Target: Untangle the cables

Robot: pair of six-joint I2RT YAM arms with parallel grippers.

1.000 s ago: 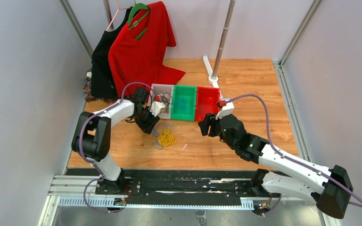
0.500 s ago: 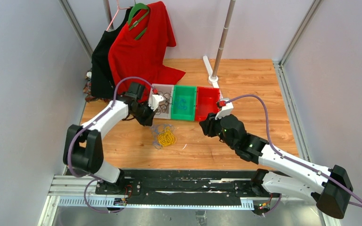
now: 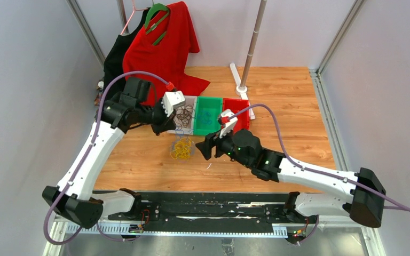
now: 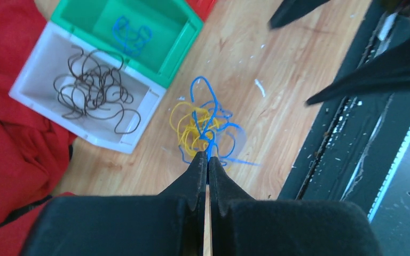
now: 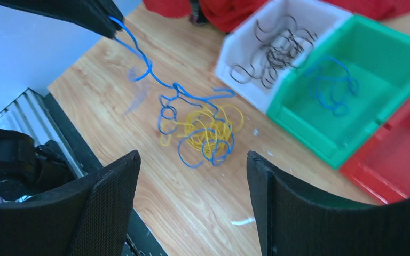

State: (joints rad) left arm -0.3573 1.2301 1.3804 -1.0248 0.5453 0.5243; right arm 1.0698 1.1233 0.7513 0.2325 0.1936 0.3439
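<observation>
Rail: a black and silver metal rail (image 3: 203, 210) runs along the near edge, and both arms are bolted to it.
Surface: light brown wood boards (image 3: 288, 106) with a few small white bits lying near the pile.
Right claw: the right claw (image 5: 192, 160) is spread wide and holds nothing. Its two black fingers look bumpy, like mesh. It hangs just to the right of the pile, apart from it.
Yellow cables: the yellow cables (image 5: 211, 133) are a thin, loopy bunch lying on the surface, just in front of the bins.
Blue cable: the blue cable (image 4: 209, 136) is thin and bendy. One end is lifted up and the rest curls down into the yellow bunch.
In the way: the blue loops are wound through the yellow ones.
Left claw: the left claw (image 4: 207, 162) is pinched tight on the blue cable, up above the pile. Its black fingers are smooth and come to a point.
White bin: the white bin (image 4: 133, 136) is a hard plastic box at the left end of three bins set side by side. It holds wiggly dark cables (image 4: 93, 90).
Green bin: the green bin (image 4: 176, 58) is in the middle and holds a second blue cable (image 4: 131, 37), loosely curled.
Red bin: the red bin (image 5: 400, 154) is shiny plastic, at the right end.
Red shirt: a soft red shirt (image 3: 160, 53) hangs on a green hanger (image 3: 157, 10), and its hem lies beside the white bin.
Black cloth: a black cloth (image 3: 115, 74) hangs just left of the shirt.
Pole: a grey pole (image 3: 253, 37) stands upright at the back.
</observation>
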